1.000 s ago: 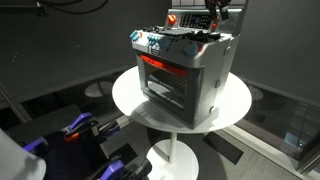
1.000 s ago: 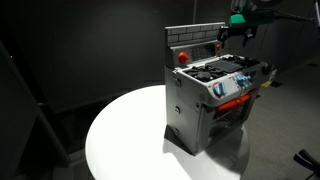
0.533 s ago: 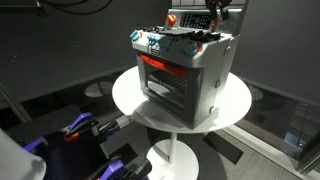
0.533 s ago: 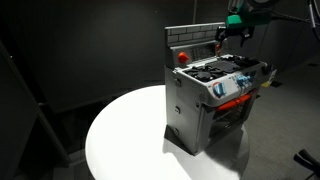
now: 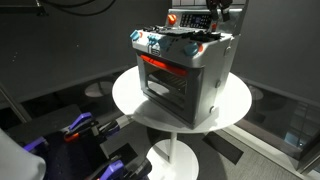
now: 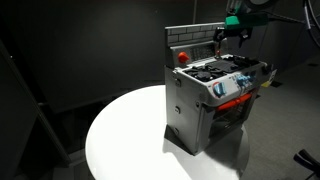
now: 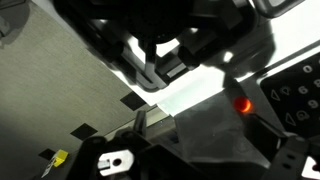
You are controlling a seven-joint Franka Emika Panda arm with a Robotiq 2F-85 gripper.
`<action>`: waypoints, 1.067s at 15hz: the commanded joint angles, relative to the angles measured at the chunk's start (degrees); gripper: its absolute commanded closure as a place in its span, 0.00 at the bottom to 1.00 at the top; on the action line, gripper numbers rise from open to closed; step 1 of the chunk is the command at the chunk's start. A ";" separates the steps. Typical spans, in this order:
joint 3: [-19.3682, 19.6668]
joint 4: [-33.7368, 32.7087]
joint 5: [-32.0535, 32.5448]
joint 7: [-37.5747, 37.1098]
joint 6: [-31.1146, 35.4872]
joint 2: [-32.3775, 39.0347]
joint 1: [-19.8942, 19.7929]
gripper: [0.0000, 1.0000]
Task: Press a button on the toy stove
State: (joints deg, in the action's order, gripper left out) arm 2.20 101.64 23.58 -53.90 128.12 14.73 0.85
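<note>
Both exterior views are dim. The room behind the stove is almost black, and detail there is lost. Light falls from above onto the white table, which glares nearly blank around the stove. The stove's silver top and side catch soft highlights, and its door handle is red-orange. A faint shadow seems to lie on the table just below the stove's front. The wrist view is fairly sharp, with dark shapes above, a bright glare band across the middle and a small red spot.
</note>
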 commanded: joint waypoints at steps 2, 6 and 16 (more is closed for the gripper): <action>0.94 -0.79 -2.53 1.87 -0.99 -0.26 0.78 0.00; 0.07 3.15 -6.59 7.26 -1.24 -3.92 0.36 0.00; -1.07 11.53 -18.23 29.34 -10.66 -13.48 -0.26 0.00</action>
State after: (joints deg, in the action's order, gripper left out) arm 1.39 110.32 8.26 -31.26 121.33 5.12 1.02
